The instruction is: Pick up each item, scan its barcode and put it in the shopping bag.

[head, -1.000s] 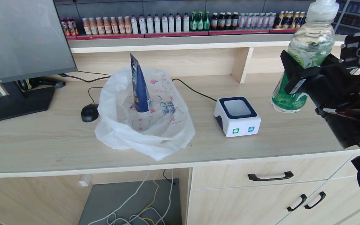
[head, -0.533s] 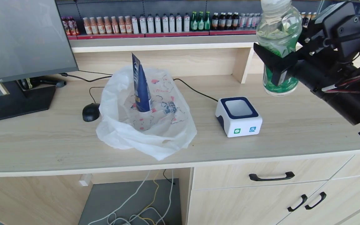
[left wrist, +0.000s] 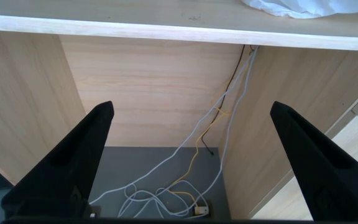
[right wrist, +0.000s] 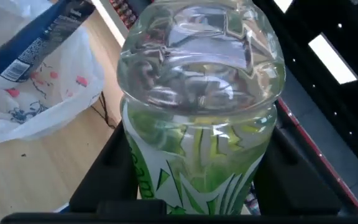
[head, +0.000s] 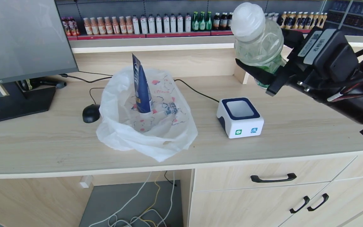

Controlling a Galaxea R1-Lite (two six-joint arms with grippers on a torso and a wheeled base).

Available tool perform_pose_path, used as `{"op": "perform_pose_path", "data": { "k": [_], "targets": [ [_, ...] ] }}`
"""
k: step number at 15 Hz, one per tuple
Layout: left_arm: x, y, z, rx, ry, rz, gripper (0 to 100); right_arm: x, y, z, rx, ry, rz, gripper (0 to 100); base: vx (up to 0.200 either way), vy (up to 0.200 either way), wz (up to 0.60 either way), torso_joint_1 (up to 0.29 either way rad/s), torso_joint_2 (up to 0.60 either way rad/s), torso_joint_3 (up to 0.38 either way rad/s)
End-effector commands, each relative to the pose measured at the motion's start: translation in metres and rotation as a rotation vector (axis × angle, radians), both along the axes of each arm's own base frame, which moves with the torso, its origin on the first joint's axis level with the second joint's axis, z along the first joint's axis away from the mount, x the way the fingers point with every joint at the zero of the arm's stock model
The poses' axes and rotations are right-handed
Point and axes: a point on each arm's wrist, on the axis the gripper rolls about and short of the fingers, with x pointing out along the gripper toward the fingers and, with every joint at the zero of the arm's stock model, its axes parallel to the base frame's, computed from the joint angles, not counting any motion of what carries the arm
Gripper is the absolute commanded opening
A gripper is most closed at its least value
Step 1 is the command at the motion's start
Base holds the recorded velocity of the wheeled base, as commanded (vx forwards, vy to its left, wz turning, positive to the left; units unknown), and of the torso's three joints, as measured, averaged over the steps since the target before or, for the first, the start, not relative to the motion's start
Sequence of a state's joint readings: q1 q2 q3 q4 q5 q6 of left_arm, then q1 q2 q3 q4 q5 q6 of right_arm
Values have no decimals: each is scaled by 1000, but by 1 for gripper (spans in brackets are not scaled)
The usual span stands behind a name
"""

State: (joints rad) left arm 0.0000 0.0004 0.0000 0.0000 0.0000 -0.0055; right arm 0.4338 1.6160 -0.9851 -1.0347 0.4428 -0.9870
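Bottle has swung left and tipped, cap toward the camera, clamped in the right pincer, above the bench at one o'clock of the scanner; scanning looks next, shopping bag after. Left pincer gapes wide.

Head camera looks down over the surface, left wrist camera sits low facing cables beneath it, right wrist camera hugs the bottle, sharing the shopping bag with head view.

Clear green-labelled bottle in the tool, shopping bag beyond
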Motion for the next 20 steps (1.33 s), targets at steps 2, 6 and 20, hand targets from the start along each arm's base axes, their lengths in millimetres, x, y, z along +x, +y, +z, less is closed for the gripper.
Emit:
{"op": "perform_pose_path", "data": {
  "k": [2, 6, 20],
  "targets": [
    [0, 0, 0, -1, 0, 0, 100, 8, 1, -13, -63, -1, 43, 0, 0, 0, 0, 0, 0, 0],
    [0, 0, 0, -1, 0, 0, 100, 10, -8, -45, -182, 19, 65, 0, 0, 0, 0, 0, 0, 0],
    [0, 0, 0, -1, 0, -2, 100, 49, 4, -88, -303, -30, 140, 0, 0, 0, 0, 0, 0, 0]
  ]
}}
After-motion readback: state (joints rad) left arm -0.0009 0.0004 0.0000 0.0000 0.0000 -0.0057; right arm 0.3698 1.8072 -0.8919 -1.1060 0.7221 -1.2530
